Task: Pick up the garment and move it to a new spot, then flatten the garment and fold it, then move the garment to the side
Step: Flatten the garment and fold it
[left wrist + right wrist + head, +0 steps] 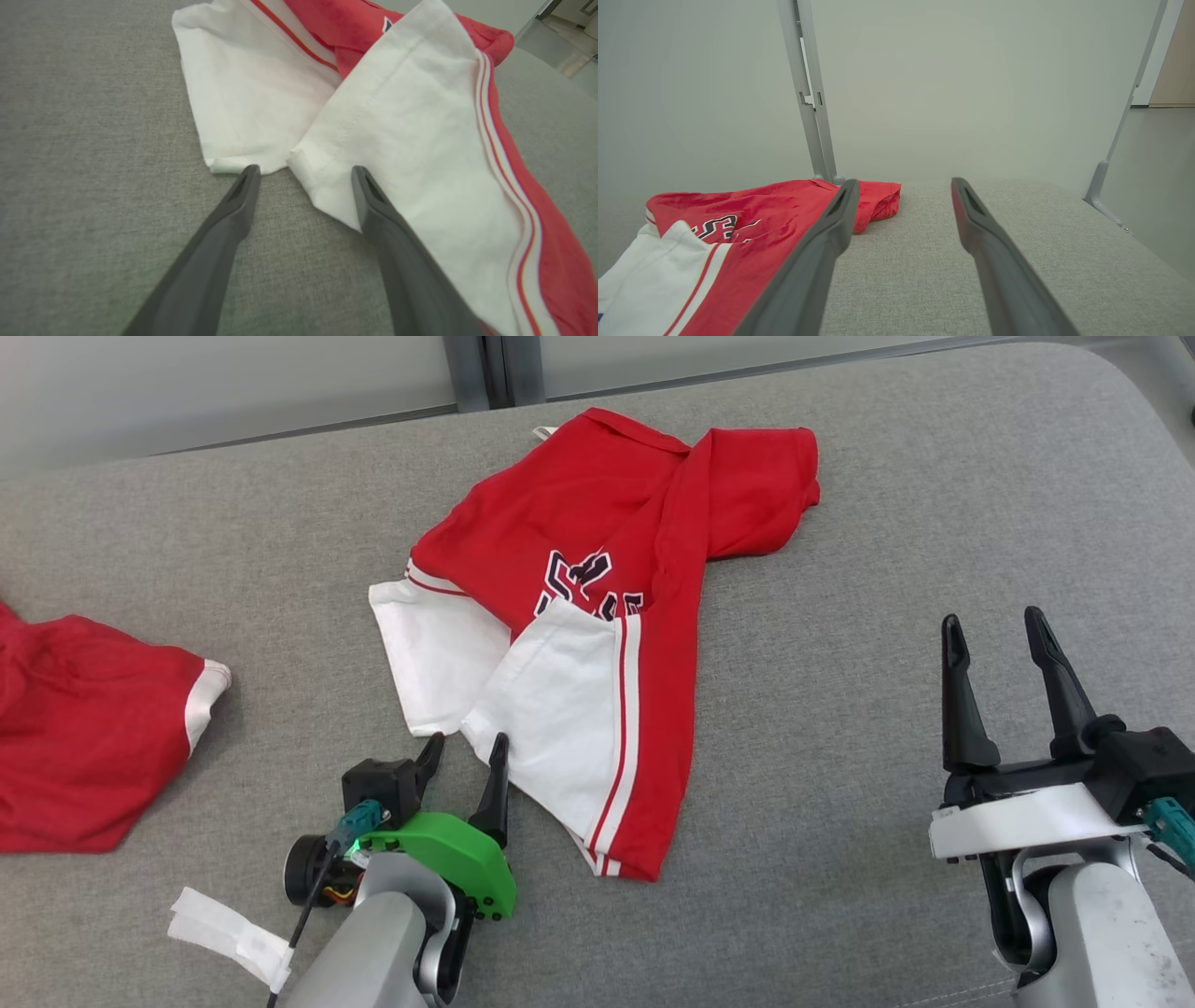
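Two tools are in my head view, both released with their fingers spread wide and nothing between them. The left tool (470, 739) sits at lower centre-left, its tips right at the near edge of the garment (597, 523). The right tool (991, 618) stands at lower right over bare grey desk (887, 569), well apart from the cloth.

The garment lies crumpled in the upper middle of the frame, a red jersey with white panels and red-and-white stripes. It is doubled over itself, so I cannot trace its full outline. A dark print (583, 581) on the red part is half buried under a white flap, and I cannot read it.

In the left wrist view one finger ends just short of a white corner and the other overlaps the neighbouring white panel. I cannot tell whether either one touches the fabric. The far end of the garment runs off the top of that view.

A second red cloth (84, 737) is cut off by the left edge of my head view. Both forearms run off the bottom edge.
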